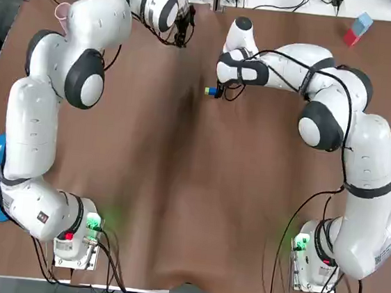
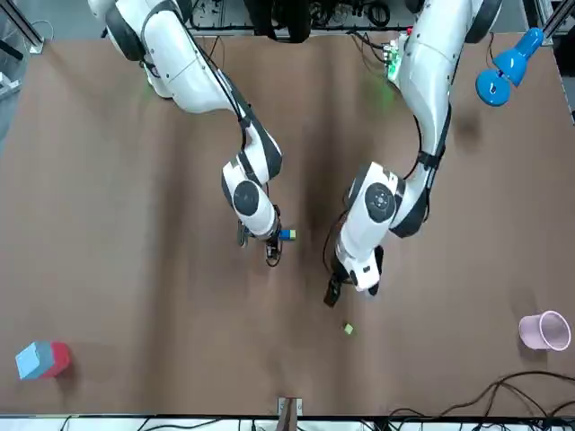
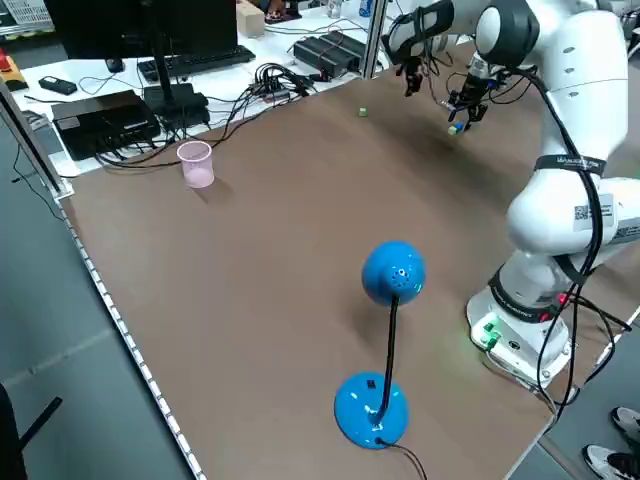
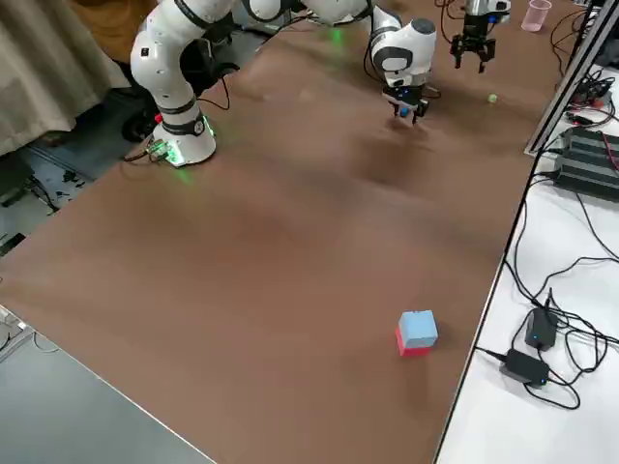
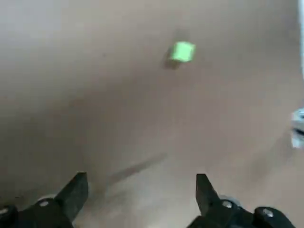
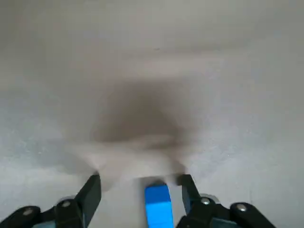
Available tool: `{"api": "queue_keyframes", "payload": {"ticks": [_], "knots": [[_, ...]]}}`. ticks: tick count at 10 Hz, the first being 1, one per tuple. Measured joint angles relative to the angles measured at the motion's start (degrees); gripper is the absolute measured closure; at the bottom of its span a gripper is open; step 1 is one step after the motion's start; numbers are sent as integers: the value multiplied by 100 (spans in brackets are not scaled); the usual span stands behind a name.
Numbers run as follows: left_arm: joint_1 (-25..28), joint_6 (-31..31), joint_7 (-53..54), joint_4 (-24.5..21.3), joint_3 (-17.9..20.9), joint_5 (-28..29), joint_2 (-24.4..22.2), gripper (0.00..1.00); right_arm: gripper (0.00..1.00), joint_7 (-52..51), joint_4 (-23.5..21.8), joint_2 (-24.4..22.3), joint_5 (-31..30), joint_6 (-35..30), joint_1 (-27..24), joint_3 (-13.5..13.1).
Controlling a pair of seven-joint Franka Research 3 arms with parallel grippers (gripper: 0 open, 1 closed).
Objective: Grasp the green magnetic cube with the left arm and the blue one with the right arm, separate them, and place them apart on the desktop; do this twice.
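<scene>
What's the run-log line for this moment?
small green magnetic cube: free on brown table | left gripper: open, empty | small blue magnetic cube: between fingers of open right gripper

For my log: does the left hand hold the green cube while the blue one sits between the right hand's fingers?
No: the left wrist view shows the left hand open, the green cube loose on the table; the rest holds.

far cube [image 5: 182, 51] beyond L gripper [image 5: 141, 187] | mid cube [image 6: 157, 204] betw fingers of R gripper [image 6: 139, 185]
</scene>
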Motion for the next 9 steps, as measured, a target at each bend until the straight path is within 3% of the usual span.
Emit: {"api": "queue_keyframes", "payload": {"ticks": [4, 6, 7, 9], "knots": [[-175, -66, -1497, -528, -338, -132, 27, 1, 27, 0, -1, -3, 0, 0, 12, 70], [-450, -76, -1776, -565, -354, -324, 53, 1, 37, 0, 1, -13, 0, 6, 15, 75], [-585, -77, -1883, -579, -354, -391, 110, 2, 55, 0, 1, -28, 0, 5, 15, 75], [-713, -76, -2042, -581, -353, -439, 223, 8, 70, 0, 1, -33, 0, 3, 14, 76]]}}
